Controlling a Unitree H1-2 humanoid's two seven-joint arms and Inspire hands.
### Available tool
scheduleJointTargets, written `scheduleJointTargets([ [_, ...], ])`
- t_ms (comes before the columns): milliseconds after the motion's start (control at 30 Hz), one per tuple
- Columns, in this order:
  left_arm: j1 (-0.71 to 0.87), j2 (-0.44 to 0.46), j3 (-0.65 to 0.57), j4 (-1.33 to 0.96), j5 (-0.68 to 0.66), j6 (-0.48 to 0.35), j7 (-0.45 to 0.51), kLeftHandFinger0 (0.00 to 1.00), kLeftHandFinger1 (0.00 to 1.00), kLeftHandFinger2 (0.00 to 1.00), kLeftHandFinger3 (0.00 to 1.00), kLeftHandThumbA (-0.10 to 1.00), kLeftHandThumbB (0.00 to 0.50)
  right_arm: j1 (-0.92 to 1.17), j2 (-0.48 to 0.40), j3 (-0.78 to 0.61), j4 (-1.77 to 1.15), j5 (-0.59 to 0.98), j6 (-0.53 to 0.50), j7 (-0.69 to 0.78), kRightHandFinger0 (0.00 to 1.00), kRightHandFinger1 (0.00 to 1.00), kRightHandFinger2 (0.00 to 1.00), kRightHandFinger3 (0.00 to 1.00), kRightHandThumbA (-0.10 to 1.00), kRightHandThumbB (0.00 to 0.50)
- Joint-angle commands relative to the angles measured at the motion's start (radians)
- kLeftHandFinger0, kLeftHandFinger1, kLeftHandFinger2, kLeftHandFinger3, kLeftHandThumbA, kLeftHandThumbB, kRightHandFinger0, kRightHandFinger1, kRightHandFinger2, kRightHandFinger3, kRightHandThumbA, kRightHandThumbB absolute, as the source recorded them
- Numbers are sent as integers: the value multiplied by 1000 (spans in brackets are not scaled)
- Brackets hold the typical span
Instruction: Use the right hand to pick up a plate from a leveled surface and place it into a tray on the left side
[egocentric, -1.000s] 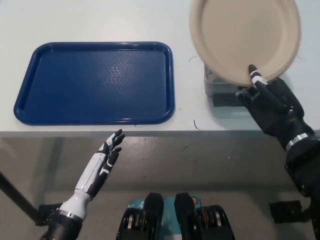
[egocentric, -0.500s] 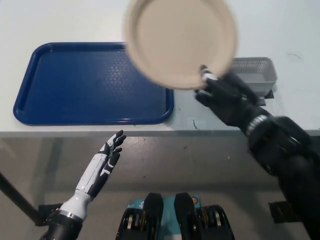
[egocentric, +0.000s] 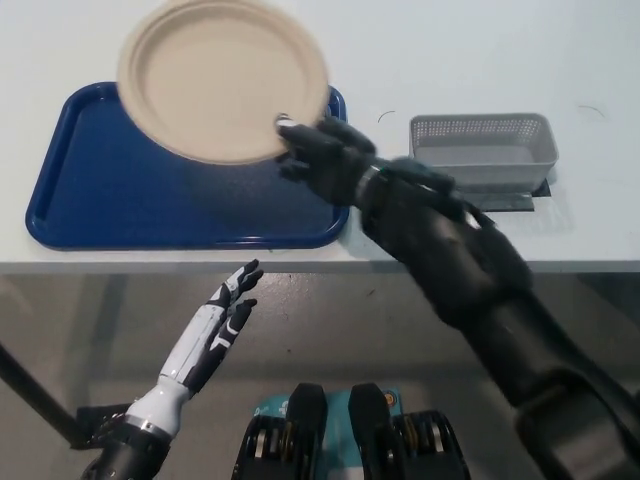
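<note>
Fingers (egocentric: 300, 135) of right hand (egocentric: 320, 155) hold plate (egocentric: 220, 78) above tray (egocentric: 90, 215).

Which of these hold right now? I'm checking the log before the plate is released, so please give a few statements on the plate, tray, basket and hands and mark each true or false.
1. The black right hand holds the beige plate by its rim. True.
2. The plate lies flat on the grey mesh basket. False: it is held above the upper part of the blue tray, and nothing rests on the basket.
3. The blue tray sits to the left of the basket on the white table. True.
4. The white left hand grips the tray's edge. False: it hangs open below the table edge, touching nothing.
5. A second plate already lies in the tray. False: only the one held plate is visible.
</note>
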Motion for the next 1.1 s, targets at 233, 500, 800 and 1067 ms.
scheduleJointTargets([
  [233, -28, 12, -23, -51, 3, 28, -38, 928, 1000, 1000, 1000, 1000, 500, -310, 107, -102, 521, -254, -206, 173, 204, 592, 982, 1000, 873, 127],
  [500, -22, 11, -30, -68, -3, 50, -50, 943, 1000, 1000, 1000, 1000, 500, -378, 78, -173, 595, -284, -220, 375, 1000, 1000, 1000, 1000, 1000, 437],
  [800, -27, 11, -46, -67, 2, 56, -59, 944, 1000, 1000, 1000, 1000, 500, -330, 14, -152, 471, -406, -118, 503, 1000, 1000, 1000, 1000, 1000, 447],
  [1067, -54, 16, -47, -62, -8, 60, -75, 942, 1000, 1000, 1000, 1000, 500, 42, -348, 252, -590, -60, -1, 426, 1000, 1000, 1000, 1000, 1000, 442],
])
